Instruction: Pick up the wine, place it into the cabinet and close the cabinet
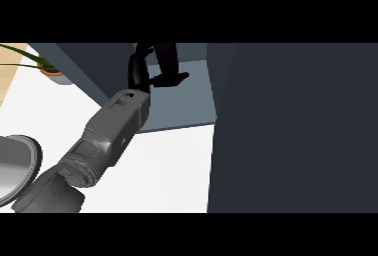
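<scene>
Nearest to us, the grey forearm [111, 130] came in from the lower left corner and ran up and to the right across the white counter [170, 170]. A grey round dish [15, 165] lay on the counter well below and to the left of the hand, cut off by the edge of our view.

At the end of the forearm we saw the left hand [140, 70], black, reaching into the open cabinet [177, 112]. Its fingers [137, 57] ran upward and bent over to the right at the top, and its thumb [173, 79] stuck out to the right lower down. Between the two stood a dark upright shape that we took for the wine [167, 57], and the hand was curled round it from the left. The wine was too dark for us to make out any label or lettering, and its top was cut off by the edge of our view. We could not tell whether its base touched the cabinet floor.

The pale blue-grey floor of the cabinet spread below and to the right of the hand, with a side wall just to the hand's left. A broad dark door [295, 125] filled everything to the right of the hand, near to far.

Farthest off, to the left of the hand and beyond the cabinet wall, a green plant [29, 60] stood in a small pot [55, 74] on the counter.
</scene>
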`<state>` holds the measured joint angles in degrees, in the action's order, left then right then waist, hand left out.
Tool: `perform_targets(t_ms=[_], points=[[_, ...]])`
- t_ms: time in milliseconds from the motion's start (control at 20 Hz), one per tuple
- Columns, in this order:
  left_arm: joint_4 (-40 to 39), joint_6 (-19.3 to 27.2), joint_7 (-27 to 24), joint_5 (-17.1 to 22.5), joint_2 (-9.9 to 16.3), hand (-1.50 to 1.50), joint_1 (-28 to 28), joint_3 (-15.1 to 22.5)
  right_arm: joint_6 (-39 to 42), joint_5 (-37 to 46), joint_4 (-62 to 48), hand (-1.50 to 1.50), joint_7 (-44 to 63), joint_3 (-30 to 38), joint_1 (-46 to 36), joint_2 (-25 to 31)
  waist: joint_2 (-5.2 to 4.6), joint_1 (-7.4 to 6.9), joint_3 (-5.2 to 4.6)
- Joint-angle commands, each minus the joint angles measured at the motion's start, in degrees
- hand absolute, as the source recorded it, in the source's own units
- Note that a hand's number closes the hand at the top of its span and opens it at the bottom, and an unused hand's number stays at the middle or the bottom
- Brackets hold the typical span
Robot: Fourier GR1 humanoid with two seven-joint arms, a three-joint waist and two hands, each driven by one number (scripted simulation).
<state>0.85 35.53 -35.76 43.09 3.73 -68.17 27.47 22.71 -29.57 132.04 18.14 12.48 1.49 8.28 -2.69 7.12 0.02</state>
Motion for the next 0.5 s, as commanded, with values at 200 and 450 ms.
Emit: perform_targets(t_ms=[200,450], points=[[-0.82,-0.21,1.49,-0.58,1.27,-1.5,0.91,-0.01,0.93,-0.88,-0.99,-1.5,-0.32,1.12,-0.01,0.93,-0.17,-0.4,-0.14],[-0.01,-0.82,-2.46,-0.07,-1.0,-1.5,1.21,-0.89,0.73,-0.67,-1.42,-1.5,0.0,0.49,0.34,0.47,-0.05,-0.64,-0.16]])
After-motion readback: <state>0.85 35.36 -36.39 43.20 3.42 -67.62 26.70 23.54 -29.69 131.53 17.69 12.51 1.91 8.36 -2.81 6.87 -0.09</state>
